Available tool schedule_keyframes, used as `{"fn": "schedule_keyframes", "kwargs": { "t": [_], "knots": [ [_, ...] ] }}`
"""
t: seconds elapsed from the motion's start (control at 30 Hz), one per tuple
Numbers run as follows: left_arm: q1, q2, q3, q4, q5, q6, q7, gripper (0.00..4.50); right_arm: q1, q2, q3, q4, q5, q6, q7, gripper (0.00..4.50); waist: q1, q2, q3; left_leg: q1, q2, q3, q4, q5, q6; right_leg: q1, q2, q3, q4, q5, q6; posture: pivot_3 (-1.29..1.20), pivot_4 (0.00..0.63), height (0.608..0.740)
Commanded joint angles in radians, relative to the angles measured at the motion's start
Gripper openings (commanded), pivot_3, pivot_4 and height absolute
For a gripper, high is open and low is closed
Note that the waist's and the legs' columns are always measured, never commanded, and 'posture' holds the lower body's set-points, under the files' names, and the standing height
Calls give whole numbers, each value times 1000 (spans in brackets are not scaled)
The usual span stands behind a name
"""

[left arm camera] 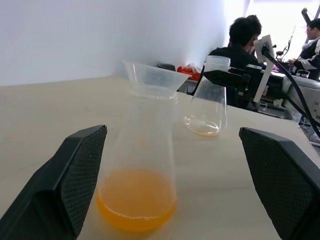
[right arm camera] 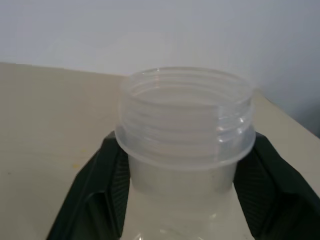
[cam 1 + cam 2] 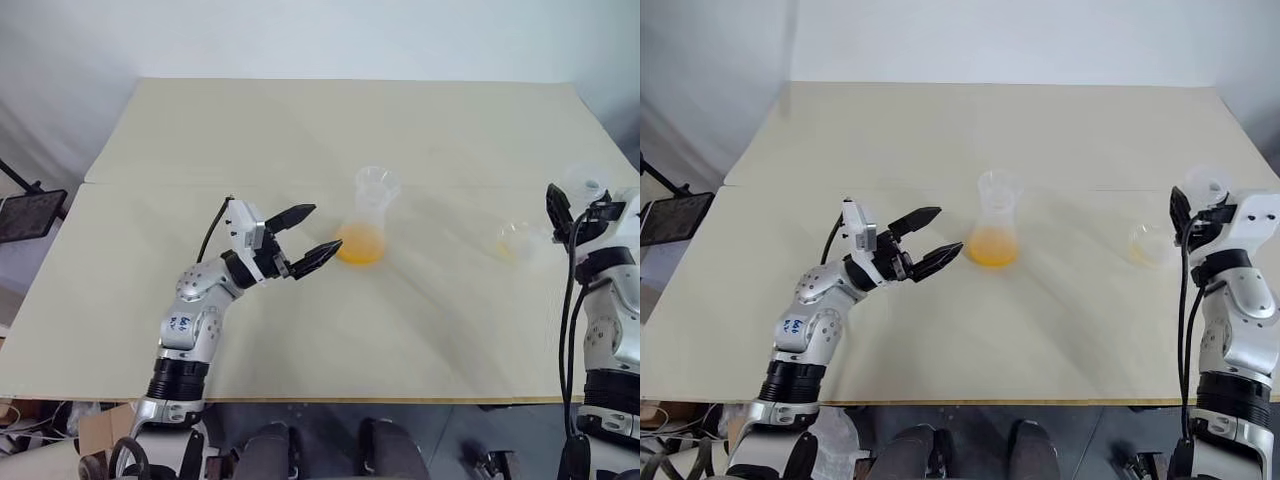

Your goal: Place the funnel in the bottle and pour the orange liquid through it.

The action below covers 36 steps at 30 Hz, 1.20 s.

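The clear conical bottle (image 3: pixel 366 222) stands upright mid-table with the small clear funnel (image 3: pixel 377 184) seated in its neck. The orange liquid (image 3: pixel 360 243) fills the bottle's base, also seen close up in the left wrist view (image 1: pixel 136 202). My left gripper (image 3: pixel 322 230) is open just left of the bottle, a finger toward each side of it, touching nothing. At the table's right side my right gripper (image 3: pixel 560 215) is shut on the neck of a larger clear wide-mouthed vessel (image 3: pixel 520 240), upright, with only a faint orange trace in its base. Its threaded mouth (image 2: pixel 185 115) sits between the fingers.
The beige table (image 3: pixel 300 330) has a seam running across its middle and its front edge near me. A black pad on a stand (image 3: pixel 30 215) sits off the left edge. People sit at desks (image 1: pixel 240 40) behind the table in the left wrist view.
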Motion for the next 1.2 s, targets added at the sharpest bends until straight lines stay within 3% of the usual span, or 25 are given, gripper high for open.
{"fn": "schedule_keyframes", "kwargs": {
  "t": [0.03,0.2,0.4,0.9,1.2],
  "knots": [
    [-10,14,17,-24,-20,3,-7,4500,-14,2,-44,41,36,-25,19,2423,0,0,0,0,0,0,0,0,0,0,0,0,0,0,0,0,150,740],
    [-17,34,24,-23,-24,13,-17,4500,11,15,-52,60,46,-37,20,2423,1,0,0,0,0,0,0,0,0,1,0,0,0,0,0,0,150,740],
    [-26,43,28,-10,-23,14,-28,4500,41,17,-70,6,66,-21,0,4403,1,0,0,0,0,0,0,0,0,1,0,0,0,0,0,0,150,740],
    [-10,53,66,-14,-26,5,-10,4500,69,-49,-124,-187,79,92,-35,4459,2,0,0,0,0,0,0,0,0,0,0,1,0,0,0,0,150,740],
    [-13,57,74,-6,-14,-7,-17,4500,65,-113,-144,-243,65,67,-2,4459,3,0,0,0,0,0,0,0,0,0,0,1,0,0,0,0,150,740]
  ]
}}
